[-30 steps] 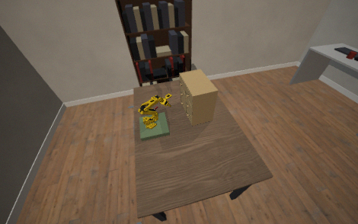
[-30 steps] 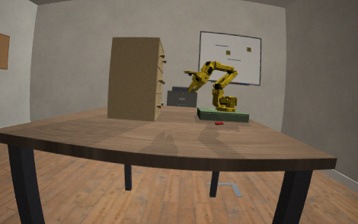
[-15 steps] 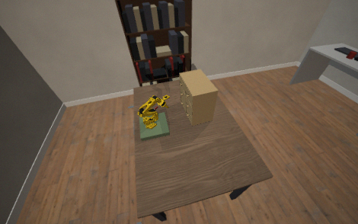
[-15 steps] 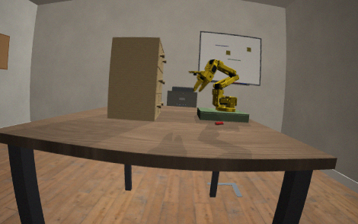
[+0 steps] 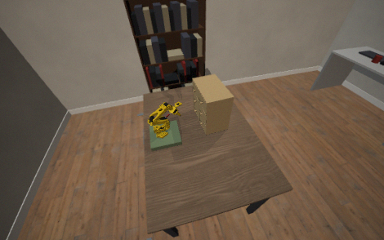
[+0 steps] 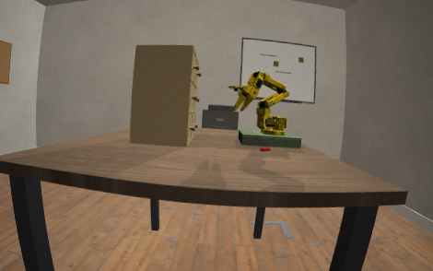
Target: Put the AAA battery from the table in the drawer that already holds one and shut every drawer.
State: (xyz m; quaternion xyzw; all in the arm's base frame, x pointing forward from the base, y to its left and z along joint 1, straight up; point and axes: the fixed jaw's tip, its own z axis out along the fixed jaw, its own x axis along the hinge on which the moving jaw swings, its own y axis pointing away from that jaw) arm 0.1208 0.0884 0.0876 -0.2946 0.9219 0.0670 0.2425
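A tall tan drawer cabinet (image 5: 212, 104) stands on the wooden table; it also shows in the exterior view (image 6: 163, 94). Its knobbed drawer fronts (image 6: 195, 99) face my arm and all look pushed in. My yellow arm stands on a green base (image 6: 269, 138). My gripper (image 6: 239, 98) hangs in the air between the base and the cabinet, apart from the knobs, slightly open and empty; it also shows in the top view (image 5: 177, 109). A small red item (image 6: 264, 148), likely the AAA battery, lies on the table just in front of the base. I cannot make it out in the top view.
A dark grey box (image 6: 220, 117) sits behind the table in the exterior view. A bookshelf (image 5: 167, 41) stands past the table's far end. The table edge runs close to the green base (image 5: 165, 139) on the left.
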